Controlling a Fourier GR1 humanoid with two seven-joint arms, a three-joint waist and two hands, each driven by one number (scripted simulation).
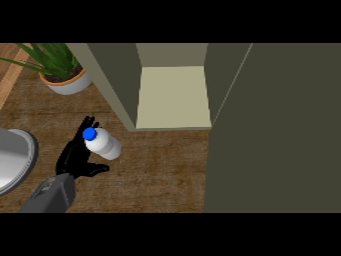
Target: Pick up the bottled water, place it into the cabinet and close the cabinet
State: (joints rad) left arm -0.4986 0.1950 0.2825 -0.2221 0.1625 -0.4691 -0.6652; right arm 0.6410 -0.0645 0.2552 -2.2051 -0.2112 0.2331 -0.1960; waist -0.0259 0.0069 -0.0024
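We see our left hand (75, 155) low at the left, fingers straight and laid against the side of the water bottle (103, 143), thumb sticking out below; the bottle with its blue cap (89, 133) stands on the wooden counter (158, 165). Up and to the right, the cabinet (173, 97) stands open, its door (284, 130) swung out. A potted plant (64, 75) sits at the top left, a grey metal container at the left edge.

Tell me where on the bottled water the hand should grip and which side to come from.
Grip the bottled water round its white body, below the blue cap. It looks upright on the counter, so a sideways wrap likely suits it better than reaching from above. Come from its left, where the left hand already lies beside it; the open cabinet stands on the far right.
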